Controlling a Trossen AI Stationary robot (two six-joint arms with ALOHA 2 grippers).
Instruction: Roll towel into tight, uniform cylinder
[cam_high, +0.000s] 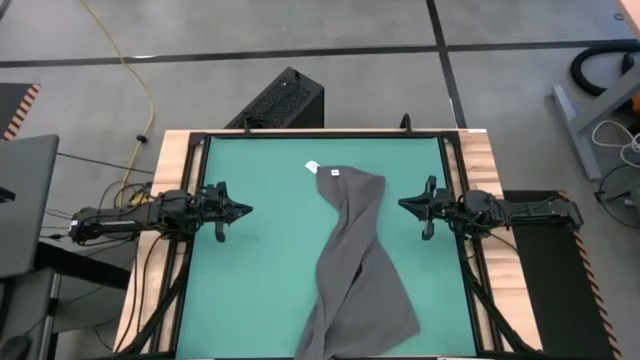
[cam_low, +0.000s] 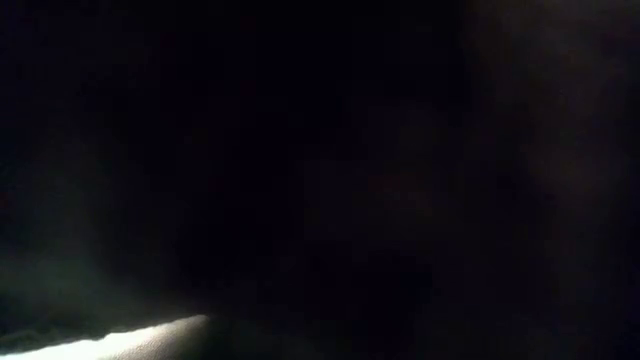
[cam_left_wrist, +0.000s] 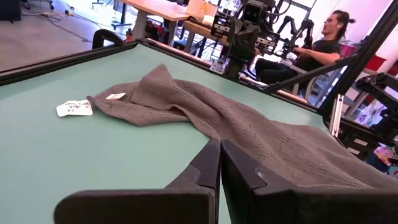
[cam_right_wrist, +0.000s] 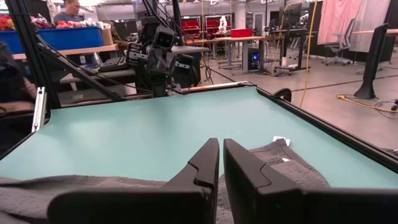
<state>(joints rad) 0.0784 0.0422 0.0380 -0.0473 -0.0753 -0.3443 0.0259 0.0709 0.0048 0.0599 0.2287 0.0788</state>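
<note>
High view shows the towel (cam_high: 355, 265) lying crumpled and unrolled in a long diagonal band down the middle of the green counter (cam_high: 255, 290), with the left gripper (cam_high: 238, 210) and right gripper (cam_high: 408, 206) well apart from it on either side. Each wrist view shows its own jaws holding nothing, the left pair clenched together and the right pair slightly open, and the left view catches a paper slip (cam_left_wrist: 74, 108) just beside the towel's tagged end, plus a seated person (cam_left_wrist: 314, 45) beyond. Low view is almost wholly dark.

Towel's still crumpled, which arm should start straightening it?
Probably the right: its gripper sits nearer the towel than the left gripper. The left has shut fingers, the right slightly open ones, and both hold nothing.
</note>
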